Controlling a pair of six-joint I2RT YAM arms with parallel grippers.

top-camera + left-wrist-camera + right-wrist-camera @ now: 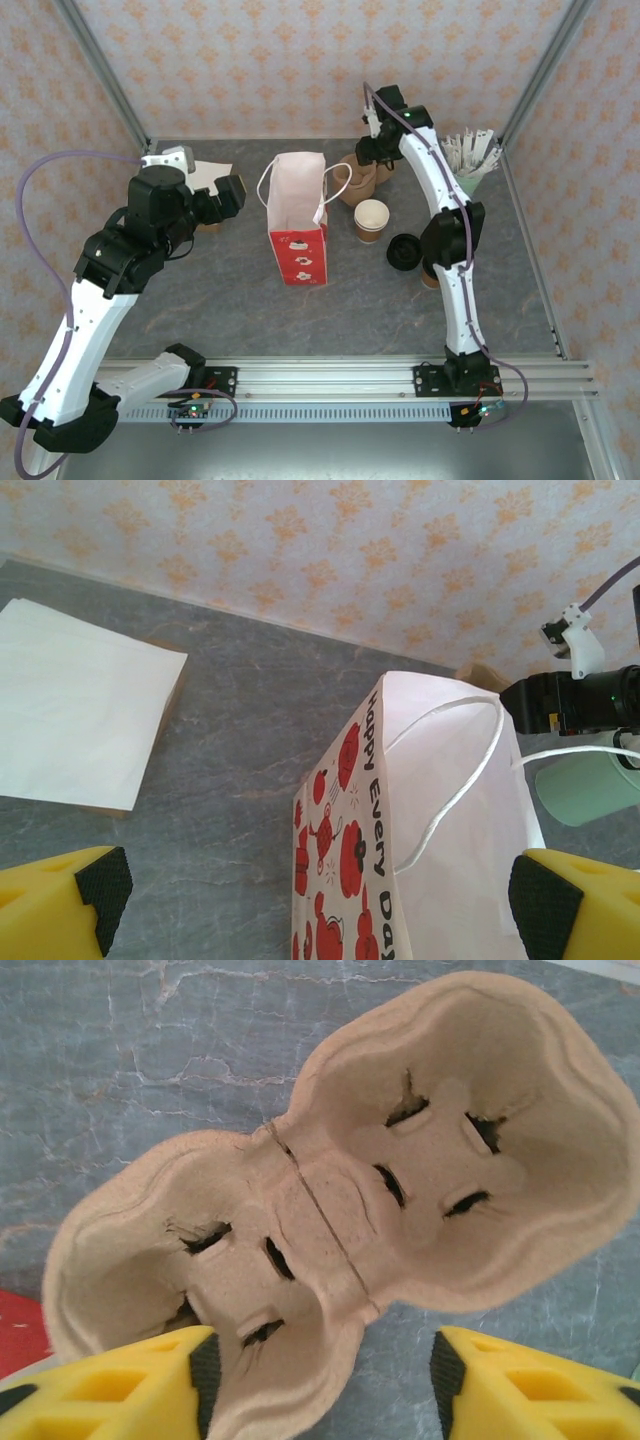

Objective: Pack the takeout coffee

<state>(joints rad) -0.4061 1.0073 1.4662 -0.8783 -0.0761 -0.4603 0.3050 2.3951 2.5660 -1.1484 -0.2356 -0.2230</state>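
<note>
Surface: grey marbled table (200, 290), metal rail along the near edge. Walls papered with an orange floral print, with aluminium posts at the far corners.

Containers:
- Red-and-white bag (297, 215) stands upright at centre, mouth open, white cord handles hanging on either side. Cannot tell whether anything is inside.
- Takeout coffee (371, 220) stands upright on the table just right of the bag, outside it and uncovered. Contents cannot be made out.
- Black lid (404, 250) lies on the table near-right of the cup, just beside it.
- Pulp cup tray (400, 1190) sits far of the coffee. It has two wells, both empty, and a crack line across the waist.
- Mint-green cup (475, 165) stands at far right with paper-wrapped sticks upright in it.
- White paper sheet (75, 705) lies flat at far left.

Grippers:
- Left gripper (320, 895) is left of the bag with fingers spread fully apart, holding nothing.
- Right gripper (322, 1370) hangs over the tray with fingers apart and still well above it. Both fingers are clear of the pulp, so there is no clamp.
</note>
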